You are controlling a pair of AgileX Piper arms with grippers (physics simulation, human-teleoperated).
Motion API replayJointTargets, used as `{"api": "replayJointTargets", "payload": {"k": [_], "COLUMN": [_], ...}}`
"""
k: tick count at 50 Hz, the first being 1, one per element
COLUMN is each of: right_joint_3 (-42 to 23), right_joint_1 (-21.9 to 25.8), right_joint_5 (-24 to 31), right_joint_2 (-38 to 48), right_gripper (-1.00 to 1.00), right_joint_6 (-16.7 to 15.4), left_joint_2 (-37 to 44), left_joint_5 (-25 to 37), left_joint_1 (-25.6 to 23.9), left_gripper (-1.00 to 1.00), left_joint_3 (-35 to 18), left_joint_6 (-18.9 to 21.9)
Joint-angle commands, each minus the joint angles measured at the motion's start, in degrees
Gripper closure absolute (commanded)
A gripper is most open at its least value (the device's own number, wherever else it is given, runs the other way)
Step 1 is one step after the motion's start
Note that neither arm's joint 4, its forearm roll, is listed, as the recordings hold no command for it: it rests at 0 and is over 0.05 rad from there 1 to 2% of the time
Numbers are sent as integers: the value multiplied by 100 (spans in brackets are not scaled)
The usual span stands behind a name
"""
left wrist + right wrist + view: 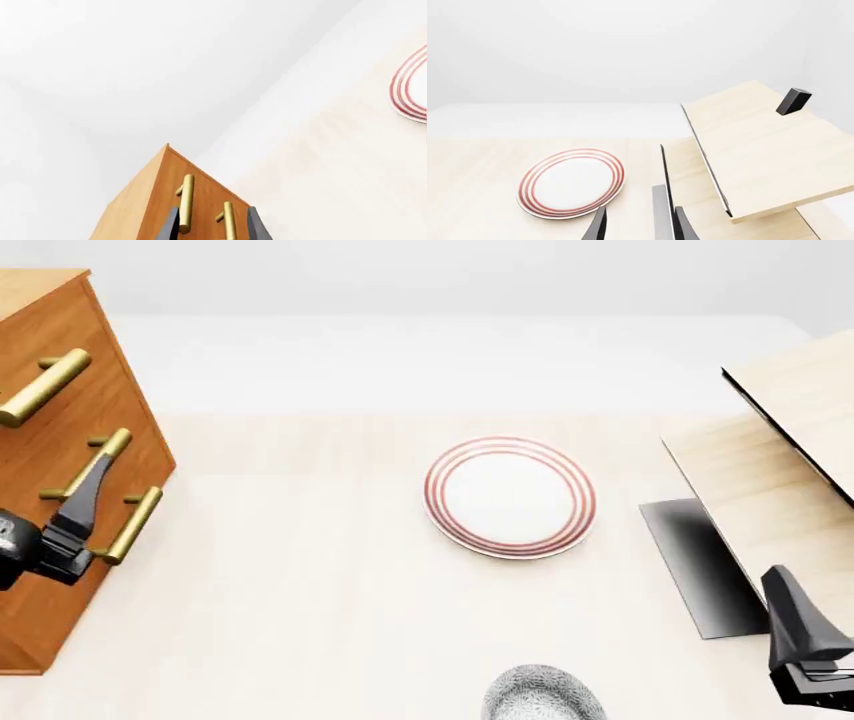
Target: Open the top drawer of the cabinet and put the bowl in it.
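Observation:
The orange-brown cabinet (54,610) stands at the table's left edge with all three drawers shut. The top drawer (67,335) carries the uppermost brass handle (44,387). My left gripper (78,508) is open right in front of the cabinet, level with the two lower handles and holding nothing. In the left wrist view its fingers (171,226) frame two brass handles (185,200) on the cabinet (150,200). The speckled bowl (541,696) sits at the near edge, cut off by the frame. My right gripper (795,625) (640,227) is open and empty, to the right of the bowl.
A flat white plate with red rings (510,497) (572,182) lies mid-table beyond the bowl. A pale light-wood structure (787,430) (760,145) with a dark panel (694,560) fills the right side, close to my right gripper.

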Motion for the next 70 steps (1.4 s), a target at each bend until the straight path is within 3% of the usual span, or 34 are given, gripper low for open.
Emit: {"api": "replayJointTargets", "payload": {"k": [1,17,20,27,70], "right_joint_3": [5,5,5,5,5], "right_joint_1": [-2,-1,-1,-2,-2], "right_joint_5": [2,2,2,1,2], "right_joint_2": [-9,-9,-9,-10,-9], "right_gripper": [-100,-100,-100,-100,-100], "right_joint_6": [0,0,0,1,1], "left_joint_2": [405,1448,1491,1722,2580], "left_joint_5": [-452,-1209,-1090,-1375,-2469], "left_joint_1": [94,172,129,236,836], "left_gripper": [-100,-100,-100,-100,-100], "left_joint_3": [69,46,-135,-68,244], "left_joint_6": [830,1884,1840,2296,3283]}}
